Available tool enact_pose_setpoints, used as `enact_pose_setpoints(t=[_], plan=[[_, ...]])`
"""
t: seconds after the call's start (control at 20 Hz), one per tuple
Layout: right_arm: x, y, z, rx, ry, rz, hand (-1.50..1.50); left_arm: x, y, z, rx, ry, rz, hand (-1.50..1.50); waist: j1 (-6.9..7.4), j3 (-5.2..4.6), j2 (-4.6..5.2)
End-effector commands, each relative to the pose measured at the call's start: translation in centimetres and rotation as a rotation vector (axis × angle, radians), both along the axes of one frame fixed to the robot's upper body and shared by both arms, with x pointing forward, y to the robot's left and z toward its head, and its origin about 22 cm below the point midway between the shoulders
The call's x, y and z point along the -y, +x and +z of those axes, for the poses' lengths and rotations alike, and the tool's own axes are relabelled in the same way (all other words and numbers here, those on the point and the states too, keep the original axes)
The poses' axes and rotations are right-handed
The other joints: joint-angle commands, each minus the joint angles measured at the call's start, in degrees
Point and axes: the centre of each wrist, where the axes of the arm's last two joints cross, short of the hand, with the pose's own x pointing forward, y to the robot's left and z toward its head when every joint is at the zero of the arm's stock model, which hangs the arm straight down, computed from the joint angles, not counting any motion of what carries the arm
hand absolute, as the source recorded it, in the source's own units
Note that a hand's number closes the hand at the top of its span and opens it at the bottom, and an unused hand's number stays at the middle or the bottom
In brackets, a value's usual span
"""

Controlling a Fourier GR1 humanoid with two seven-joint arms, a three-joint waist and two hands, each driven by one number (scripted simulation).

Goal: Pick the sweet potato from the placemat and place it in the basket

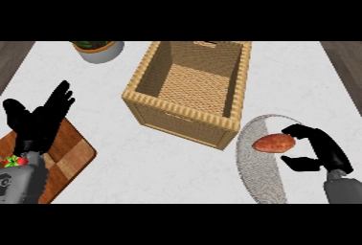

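The sweet potato (273, 142) lies on the grey placemat (258, 179) by the tabletop's (163, 167) right edge. The right robot hand (326, 150) curls round the potato's right end, fingers above it and thumb below. The basket (180, 115) stands just left of the placemat, toward the far edge. The left robot hand (35, 127) rests wide, fingers up, over a wooden board (71, 153) at the left edge.
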Motion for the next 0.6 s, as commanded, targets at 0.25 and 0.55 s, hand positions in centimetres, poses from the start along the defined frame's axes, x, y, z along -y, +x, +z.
enact_pose_setpoints(t=[0.25, 0.55], plan=[[0.2, 1.0, -2.1, -0.011, -0.040, 0.039, 1.50, 0.4, 0.3, 1.6, 0.010, 0.004, -0.007, 0.00, 0.13, 0.16, 0.07], [-19.3, 0.7, -0.8, 0.064, -0.006, 0.290, 1.50, 1.0, 0.3, -0.6, -0.017, 0.012, -0.061, 0.00, 3.72, -0.06, -0.05]])
